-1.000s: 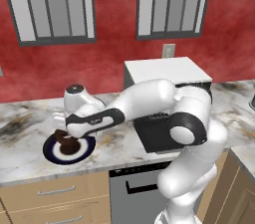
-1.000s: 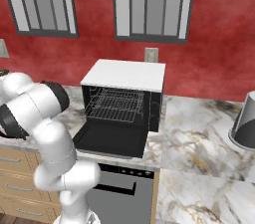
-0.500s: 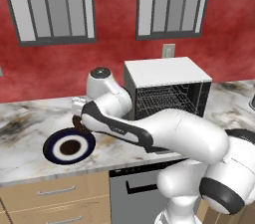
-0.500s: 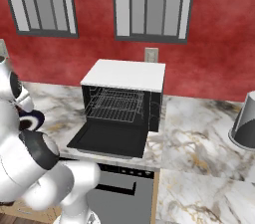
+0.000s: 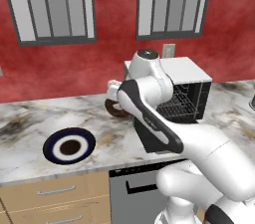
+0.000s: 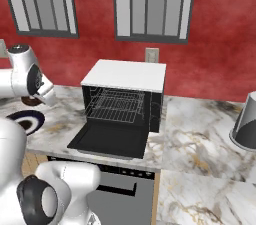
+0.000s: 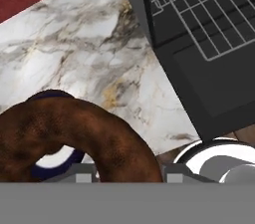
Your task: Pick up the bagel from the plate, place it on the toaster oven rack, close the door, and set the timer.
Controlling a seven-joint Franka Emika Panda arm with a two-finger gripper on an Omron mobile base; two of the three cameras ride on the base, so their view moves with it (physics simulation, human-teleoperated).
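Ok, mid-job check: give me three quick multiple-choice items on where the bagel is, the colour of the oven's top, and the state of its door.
1. Where is the bagel?
A. on the plate
B. in the pincer, above the counter
C. on the rack

2. What colour is the toaster oven's top panel?
A. white
B. red
C. navy

3. How does the door stand?
A. shut
B. folded down open
C. taken off

Answers:
1 B: the pincer holds it left of the oven, and the plate shows only its dark brown centre mark.
2 A: the panel is white in both base views.
3 B: the door lies flat in front of the rack.
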